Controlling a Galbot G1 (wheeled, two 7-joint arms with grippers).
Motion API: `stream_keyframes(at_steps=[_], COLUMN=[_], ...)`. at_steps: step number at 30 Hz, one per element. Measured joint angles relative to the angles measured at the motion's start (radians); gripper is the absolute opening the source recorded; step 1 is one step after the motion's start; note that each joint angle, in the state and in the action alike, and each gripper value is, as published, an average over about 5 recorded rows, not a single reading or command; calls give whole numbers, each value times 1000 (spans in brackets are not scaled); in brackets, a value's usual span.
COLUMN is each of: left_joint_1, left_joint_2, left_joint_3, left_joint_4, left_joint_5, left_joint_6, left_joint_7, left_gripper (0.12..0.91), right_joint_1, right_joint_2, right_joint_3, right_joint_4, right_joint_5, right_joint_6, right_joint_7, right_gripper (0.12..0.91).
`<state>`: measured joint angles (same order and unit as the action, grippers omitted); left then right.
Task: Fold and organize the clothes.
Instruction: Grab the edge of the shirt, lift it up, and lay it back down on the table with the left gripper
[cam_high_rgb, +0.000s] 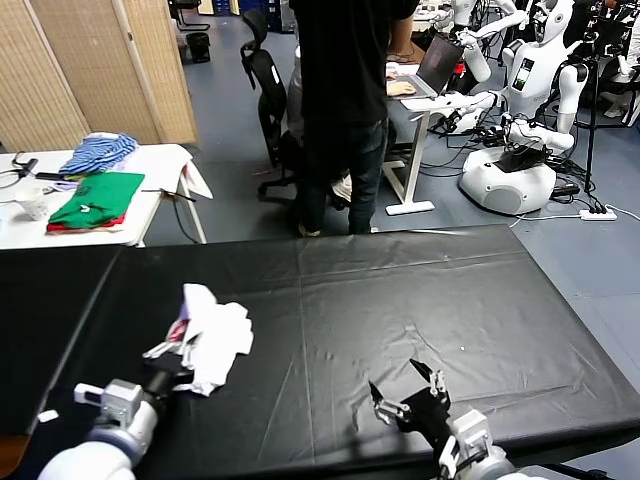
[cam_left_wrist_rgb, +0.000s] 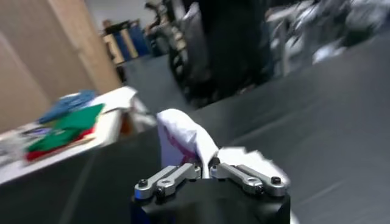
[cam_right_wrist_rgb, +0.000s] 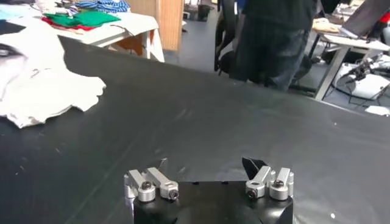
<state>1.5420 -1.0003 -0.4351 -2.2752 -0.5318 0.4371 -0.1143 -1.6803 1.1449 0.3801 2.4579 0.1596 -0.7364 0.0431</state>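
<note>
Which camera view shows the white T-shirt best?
The head view: the whole crumpled T-shirt is held up over the black table by the left gripper. The left wrist view shows only a pinched fold; the right wrist view cuts it off at the edge.

T-shirt (cam_high_rgb: 210, 340): white, pink-red print | table (cam_high_rgb: 400, 300): black | folded garments (cam_high_rgb: 95, 200): green, red | garment (cam_high_rgb: 100, 152): blue striped
</note>
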Motion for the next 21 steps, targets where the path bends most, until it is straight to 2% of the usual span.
stream_keyframes(at_steps=[5,9,13,21], left_joint_1=[-56,-91,-98,-31], left_joint_2=[2,14,56,187], left_joint_3=[74,79,35,-136], left_joint_4=[12,21,12,14], left_joint_5=[-67,-108,-82,45], left_joint_6=[7,29,90,214], left_joint_7=[-9,-37,-61,-73], left_gripper=[177,177,177,177], right_joint_1=[-18,-28,-25,-1], right_joint_2=[16,27,37,35], right_joint_3=[9,15,6,-8], right_joint_4=[0,4,5,1], right_joint_5=[-8,-8,-9,-1], right_joint_6=[0,0,0,0], right_joint_7=[0,0,0,-4], right_gripper=[907,907,907,907])
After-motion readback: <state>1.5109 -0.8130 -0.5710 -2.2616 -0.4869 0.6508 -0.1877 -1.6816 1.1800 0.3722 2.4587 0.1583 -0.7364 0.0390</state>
